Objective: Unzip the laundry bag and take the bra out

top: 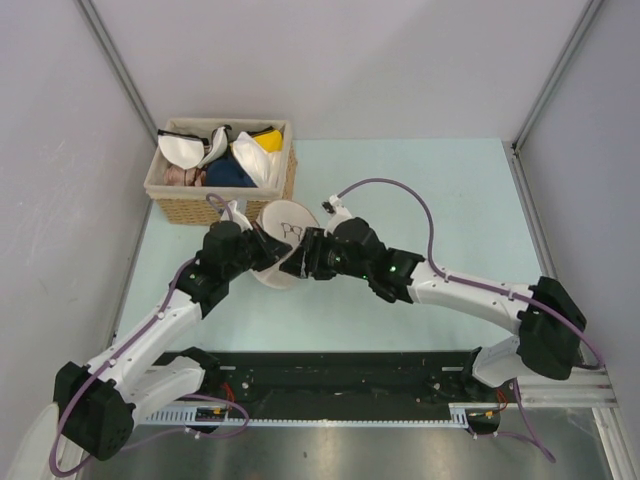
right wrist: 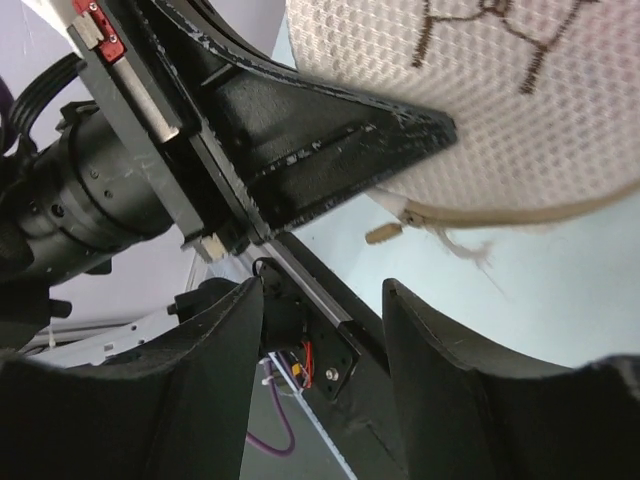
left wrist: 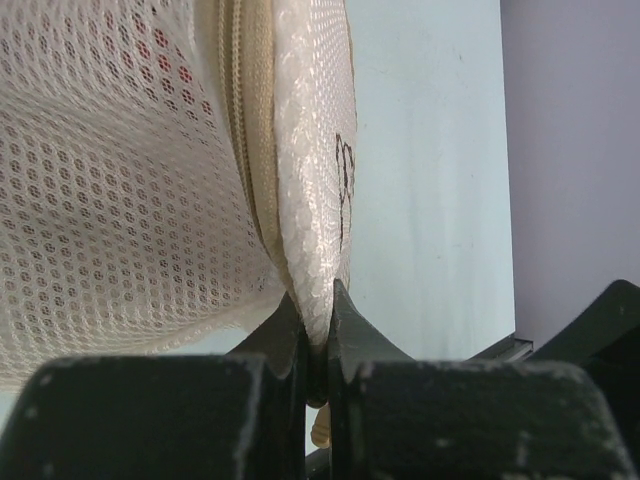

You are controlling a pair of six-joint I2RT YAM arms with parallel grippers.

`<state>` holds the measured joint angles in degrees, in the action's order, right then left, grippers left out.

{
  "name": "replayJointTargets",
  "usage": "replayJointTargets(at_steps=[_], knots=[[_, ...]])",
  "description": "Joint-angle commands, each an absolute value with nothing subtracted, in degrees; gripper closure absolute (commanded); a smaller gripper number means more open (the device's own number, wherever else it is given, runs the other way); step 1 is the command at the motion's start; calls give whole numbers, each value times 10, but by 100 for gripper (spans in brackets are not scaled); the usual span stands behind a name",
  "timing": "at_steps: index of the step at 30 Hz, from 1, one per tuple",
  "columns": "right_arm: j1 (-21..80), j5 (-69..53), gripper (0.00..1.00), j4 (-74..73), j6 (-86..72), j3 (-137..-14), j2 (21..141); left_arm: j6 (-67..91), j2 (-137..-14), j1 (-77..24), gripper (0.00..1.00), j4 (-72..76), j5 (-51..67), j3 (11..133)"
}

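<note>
The laundry bag (top: 285, 232), a cream-white round mesh pouch with a dark line drawing on its face, is held tilted above the table between both arms. My left gripper (top: 266, 256) is shut on the bag's rim; in the left wrist view its tips (left wrist: 317, 310) pinch the fabric edge beside the zipper (left wrist: 245, 150). Red patches of the bra (left wrist: 165, 60) show through the mesh. My right gripper (right wrist: 320, 288) is open at the bag's right edge, with nothing between its fingers. The small zipper pull (right wrist: 383, 235) hangs a little beyond its tips.
A rectangular wicker basket (top: 200, 210) with white, yellow and dark blue garments stands at the back left, just behind the bag. Grey walls close the table on three sides. A black rail (top: 350, 370) runs along the near edge.
</note>
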<state>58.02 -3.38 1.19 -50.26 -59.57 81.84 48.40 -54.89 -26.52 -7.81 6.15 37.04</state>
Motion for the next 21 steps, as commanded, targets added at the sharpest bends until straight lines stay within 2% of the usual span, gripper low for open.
replayJointTargets(at_steps=[1,8,21], knots=[[584,-67,45,42,-497,-636,859,470,-541,-269,99,-75,56,381],[585,-73,45,41,-496,-642,885,466,-537,-270,100,-76,57,382],[567,-79,51,43,-490,-678,939,465,-535,-269,100,-72,64,379]])
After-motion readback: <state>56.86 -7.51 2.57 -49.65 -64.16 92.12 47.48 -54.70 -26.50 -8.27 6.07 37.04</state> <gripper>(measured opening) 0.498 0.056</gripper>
